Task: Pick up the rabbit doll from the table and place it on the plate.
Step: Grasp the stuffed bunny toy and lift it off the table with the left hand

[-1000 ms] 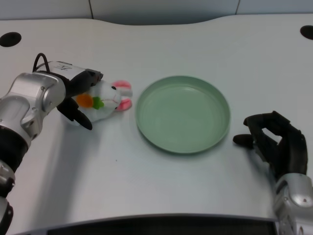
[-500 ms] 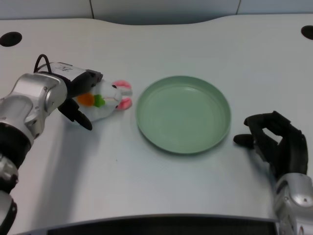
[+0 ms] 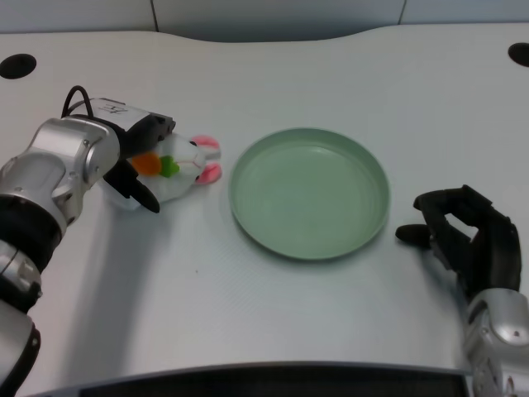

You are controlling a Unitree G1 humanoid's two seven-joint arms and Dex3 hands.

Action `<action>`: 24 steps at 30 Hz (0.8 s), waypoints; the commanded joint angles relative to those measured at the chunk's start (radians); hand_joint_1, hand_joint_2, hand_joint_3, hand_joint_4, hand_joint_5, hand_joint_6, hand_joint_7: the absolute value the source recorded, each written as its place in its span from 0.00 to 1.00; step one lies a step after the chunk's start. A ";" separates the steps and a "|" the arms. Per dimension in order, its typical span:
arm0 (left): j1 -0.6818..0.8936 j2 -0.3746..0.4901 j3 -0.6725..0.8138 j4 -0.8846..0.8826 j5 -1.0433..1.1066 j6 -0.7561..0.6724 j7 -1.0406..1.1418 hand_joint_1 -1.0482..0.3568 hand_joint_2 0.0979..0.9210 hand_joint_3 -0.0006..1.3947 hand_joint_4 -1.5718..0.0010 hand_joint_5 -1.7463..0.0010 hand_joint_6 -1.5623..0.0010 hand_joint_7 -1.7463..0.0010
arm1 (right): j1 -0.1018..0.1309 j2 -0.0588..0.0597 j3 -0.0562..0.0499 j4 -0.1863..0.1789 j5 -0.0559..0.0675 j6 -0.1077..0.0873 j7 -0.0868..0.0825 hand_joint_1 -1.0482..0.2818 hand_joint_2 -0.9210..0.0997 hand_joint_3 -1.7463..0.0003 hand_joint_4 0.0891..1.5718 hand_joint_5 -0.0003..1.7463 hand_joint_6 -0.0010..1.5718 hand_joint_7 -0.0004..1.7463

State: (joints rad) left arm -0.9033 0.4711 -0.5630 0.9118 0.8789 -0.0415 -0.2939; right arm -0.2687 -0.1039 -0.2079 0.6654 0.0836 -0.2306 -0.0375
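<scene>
1. The white table [image 3: 273, 66] carries everything, and the job looks to me barely begun: the grasp seems made, but the lift, the carry to the right and the setting down are all left.
2. The green plate [image 3: 309, 192] sits mid-table with nothing on it (a shallow round dish with a raised rim), so the goal end is not yet touched.
3. The left hand [image 3: 136, 165] is wrapped over the rabbit doll [image 3: 183, 168]; dark fingers [image 3: 142, 194] curl under its near side and more of the hand lies over its top, so I judge the doll grasped.
4. The doll is just left of the plate, near its rim but apart from it, apparently low on the table. It is a small white plush with pink ears pointing toward the plate and an orange carrot with a green top on its front.
</scene>
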 commanded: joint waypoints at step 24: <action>-0.046 -0.026 -0.053 0.133 0.018 -0.013 0.166 0.07 1.00 0.04 0.93 0.96 0.90 0.98 | -0.010 -0.006 0.001 0.022 -0.002 -0.006 -0.005 0.22 0.00 0.91 0.51 0.50 0.51 0.70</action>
State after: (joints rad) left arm -0.9306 0.4466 -0.6035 1.0286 0.8910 -0.0501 -0.1462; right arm -0.2794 -0.1074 -0.2070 0.6871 0.0825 -0.2477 -0.0383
